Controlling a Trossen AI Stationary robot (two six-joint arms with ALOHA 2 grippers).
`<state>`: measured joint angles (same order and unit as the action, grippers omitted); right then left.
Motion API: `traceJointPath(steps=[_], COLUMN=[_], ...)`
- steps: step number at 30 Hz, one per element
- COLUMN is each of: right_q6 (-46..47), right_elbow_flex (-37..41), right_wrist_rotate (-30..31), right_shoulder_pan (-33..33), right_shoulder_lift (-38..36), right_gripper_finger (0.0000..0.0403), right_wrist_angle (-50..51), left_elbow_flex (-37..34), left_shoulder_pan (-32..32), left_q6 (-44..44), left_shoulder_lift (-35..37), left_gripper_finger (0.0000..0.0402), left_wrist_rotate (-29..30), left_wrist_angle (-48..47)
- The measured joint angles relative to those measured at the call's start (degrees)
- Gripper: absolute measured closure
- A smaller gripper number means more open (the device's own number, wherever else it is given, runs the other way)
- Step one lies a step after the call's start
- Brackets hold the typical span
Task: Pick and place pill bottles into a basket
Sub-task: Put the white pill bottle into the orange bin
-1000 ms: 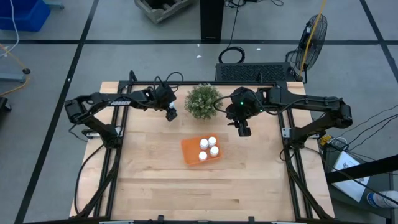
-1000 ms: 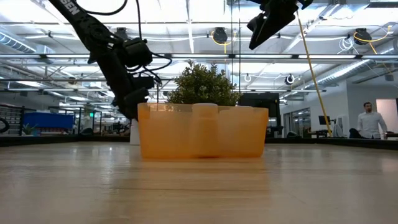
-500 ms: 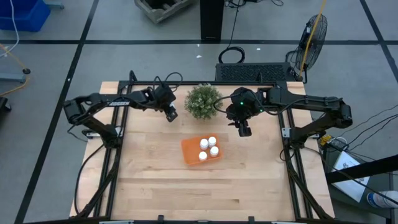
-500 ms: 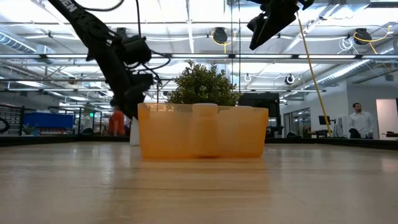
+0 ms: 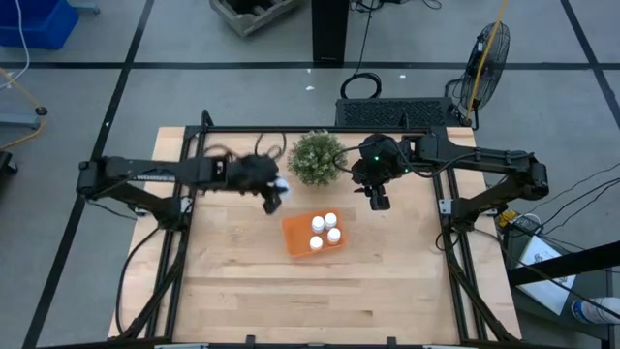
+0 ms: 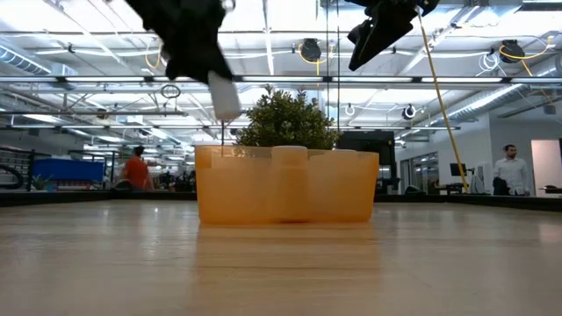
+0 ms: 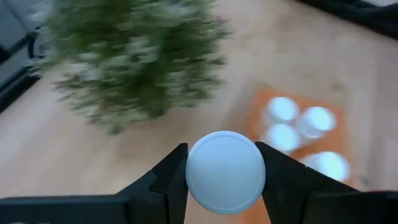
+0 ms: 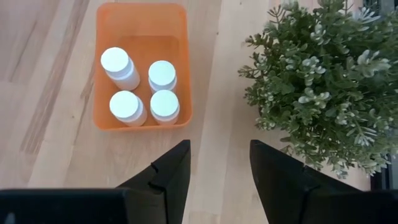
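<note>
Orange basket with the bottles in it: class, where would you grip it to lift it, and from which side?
Grip one long wall of the basket at its open rim, coming from straight above. The bottles stand clustered at one end, leaving the other end's rim free.

A white pill bottle is clamped between the left gripper's dark fingers. Beyond, four bottles are seen in the orange basket, beside the green plant.

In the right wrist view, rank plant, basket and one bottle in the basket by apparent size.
1. plant, though cut off by the frame
2. basket
3. bottle, clearly smallest; the four look alike
</note>
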<state>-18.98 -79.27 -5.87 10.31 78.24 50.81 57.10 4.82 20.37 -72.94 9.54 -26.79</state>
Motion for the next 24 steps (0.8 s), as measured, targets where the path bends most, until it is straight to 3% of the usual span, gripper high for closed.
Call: traceJointPath(steps=[5, 11, 24], right_q6=[0.15, 0.22, 0.76], right_elbow_flex=[-0.02, -0.02, -0.02], right_wrist_rotate=[0.04, 0.04, 0.04], right_shoulder_pan=[0.24, 0.24, 0.24], right_shoulder_lift=[-0.02, -0.02, -0.02], right_gripper_finger=[0.0245, 0.0245, 0.0245], right_wrist_angle=[-0.08, -1.25, -2.21], left_elbow_flex=[1.77, 1.60, 1.60], left_shoulder_pan=[-11.18, -19.18, -19.90], left_q6=[6.01, 11.02, 11.18], left_shoulder_lift=[-1.00, -4.89, -17.88], left_gripper_finger=[0.0240, 0.0240, 0.0240], left_wrist_rotate=[6.22, 10.44, 10.03], left_wrist_angle=[1.55, 0.79, 8.46])
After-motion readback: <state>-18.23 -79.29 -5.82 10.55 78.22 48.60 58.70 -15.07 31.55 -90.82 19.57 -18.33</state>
